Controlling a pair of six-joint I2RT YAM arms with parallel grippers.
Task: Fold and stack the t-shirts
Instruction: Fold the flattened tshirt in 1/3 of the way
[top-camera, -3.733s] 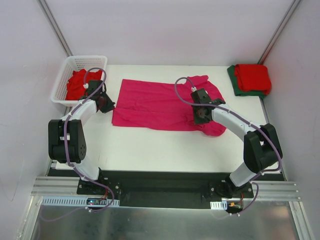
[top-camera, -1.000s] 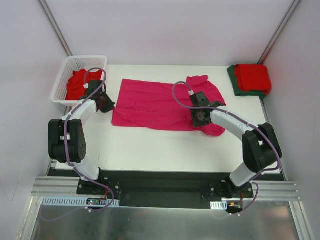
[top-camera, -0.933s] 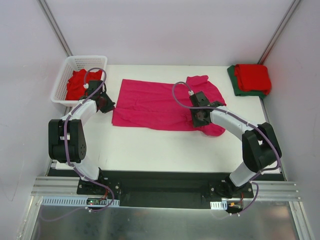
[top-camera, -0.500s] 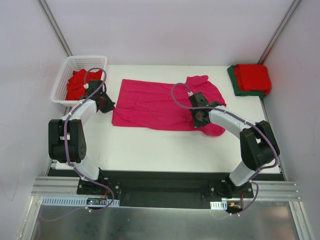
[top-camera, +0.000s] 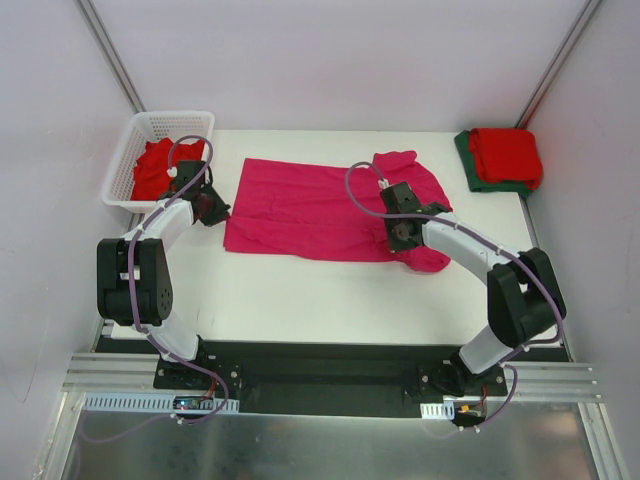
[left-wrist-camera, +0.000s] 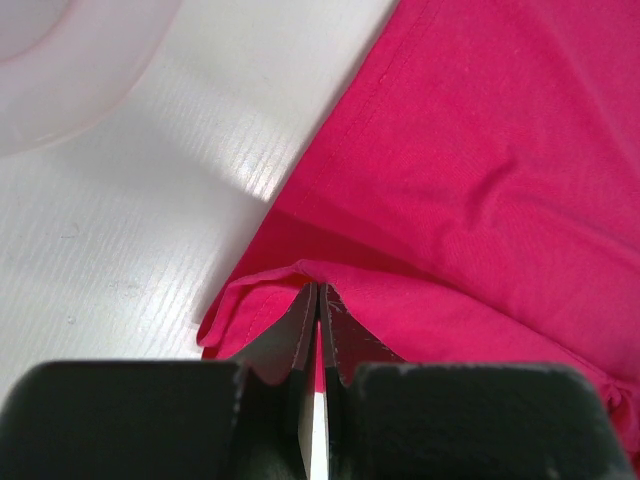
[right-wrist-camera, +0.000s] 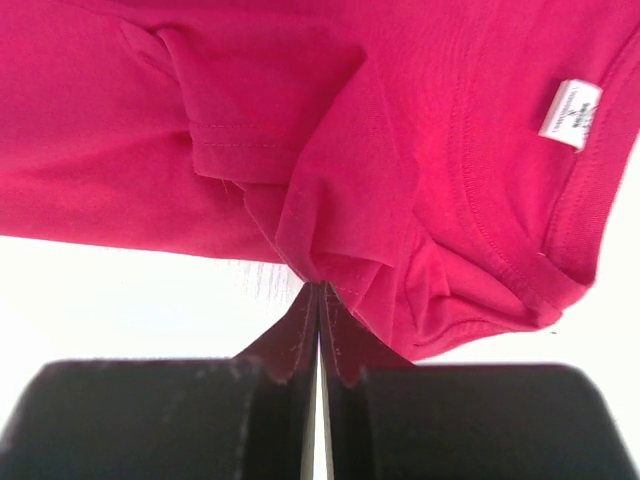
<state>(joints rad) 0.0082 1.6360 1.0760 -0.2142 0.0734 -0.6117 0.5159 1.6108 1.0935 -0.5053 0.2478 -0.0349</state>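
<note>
The pink shirt (top-camera: 310, 205) lay spread across the middle of the table (top-camera: 300, 290), long side running left to right. Its neck end, on the right, was bunched and partly hidden under the right gripper (right-wrist-camera: 318, 290). That gripper's jaws were pressed together on a puckered fold of pink cloth beside the collar. A small white label (right-wrist-camera: 570, 113) sat inside the neck, its print too small to read. At the shirt's left edge the left gripper (left-wrist-camera: 318, 292) had its jaws together on a turned-up fold of the hem. How much cloth lay between them could not be made out.

At the far right corner a folded red shirt (top-camera: 507, 152) rested on a green shirt (top-camera: 466, 158), mostly covering it. At the far left a white basket (top-camera: 140, 128) held crumpled red cloth (top-camera: 155, 165), partly screened by the basket wall and the left arm's cable.
</note>
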